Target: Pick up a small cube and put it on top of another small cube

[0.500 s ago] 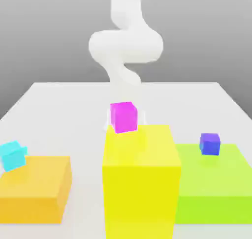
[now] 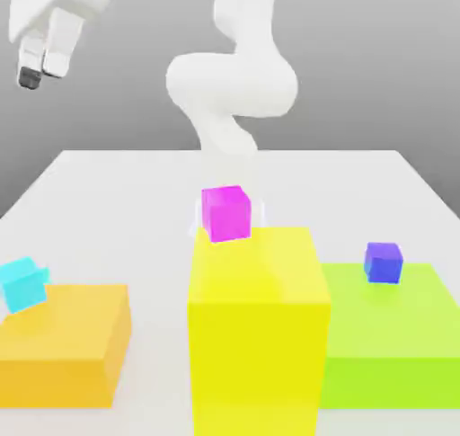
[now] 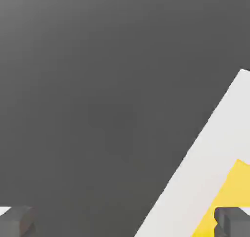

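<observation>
The gripper hangs high in the upper corner on the exterior view's left, well above the table and well apart from every block. Its two dark-tipped fingers point downward and nothing sits between them; in the hand view the two fingertips stand far apart at opposite edges, so the gripper is spread wide and empty.

The small cube — turquoise-cyan — sits at the far corner of the orange block, on the exterior view's left, tilted a little and overhanging the block's edge. Whether it rests fully on that block cannot be told.

In the middle stands a tall yellow block with a magenta cube at its back edge. On the exterior view's right a lower green block carries a blue-violet cube on its top face, near the back.

The white arm rises behind the yellow block, curving up out of the frame. The hand view looks past the fingertips at a slanted strip of the table and a corner of yellow — the rest is dark grey background.
</observation>
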`<action>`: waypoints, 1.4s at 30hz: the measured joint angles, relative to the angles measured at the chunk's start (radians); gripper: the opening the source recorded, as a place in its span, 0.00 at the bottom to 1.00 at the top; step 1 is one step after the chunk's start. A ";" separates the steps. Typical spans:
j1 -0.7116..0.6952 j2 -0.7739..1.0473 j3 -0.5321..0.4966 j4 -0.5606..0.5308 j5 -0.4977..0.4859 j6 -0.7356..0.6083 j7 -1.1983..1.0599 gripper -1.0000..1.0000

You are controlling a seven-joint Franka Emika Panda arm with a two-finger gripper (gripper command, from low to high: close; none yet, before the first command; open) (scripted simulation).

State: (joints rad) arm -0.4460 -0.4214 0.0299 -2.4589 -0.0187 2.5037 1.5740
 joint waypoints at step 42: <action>-0.452 0.621 -0.113 -0.207 0.084 0.363 1.007 0.00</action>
State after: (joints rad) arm -0.8976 0.1994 -0.0834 -2.6658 0.0651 2.8663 2.5807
